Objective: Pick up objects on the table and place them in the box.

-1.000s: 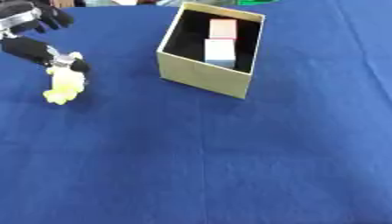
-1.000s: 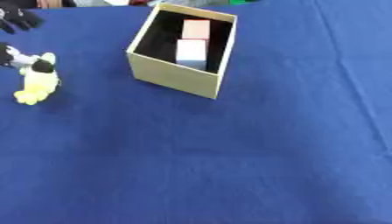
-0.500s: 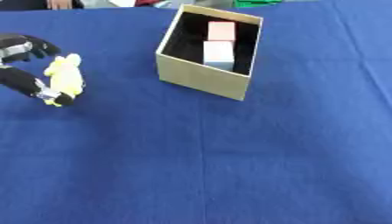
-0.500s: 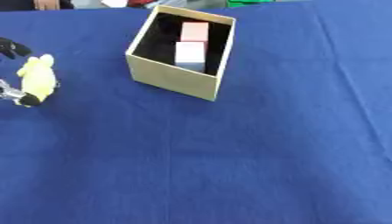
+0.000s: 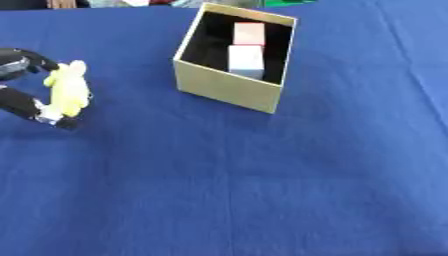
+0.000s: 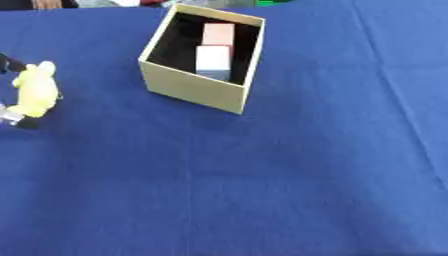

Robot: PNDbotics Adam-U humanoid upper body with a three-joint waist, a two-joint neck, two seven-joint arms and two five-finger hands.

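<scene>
A pale yellow soft toy (image 5: 68, 90) is at the left edge, resting upright on the blue cloth. My left hand (image 5: 24, 102) is open round it, one black finger arched over its top and the thumb at its base. To its right stands an open tan cardboard box (image 5: 223, 86), set askew. Inside lie a pink block (image 5: 248, 33) and a white block (image 5: 246, 59). My right hand shows in neither view.
The blue cloth (image 5: 262, 180) covers the whole table. At the far edge sit bits of red, green and white things.
My left hand has come down round the yellow toy and turned it upright. The camera has shifted a little.
</scene>
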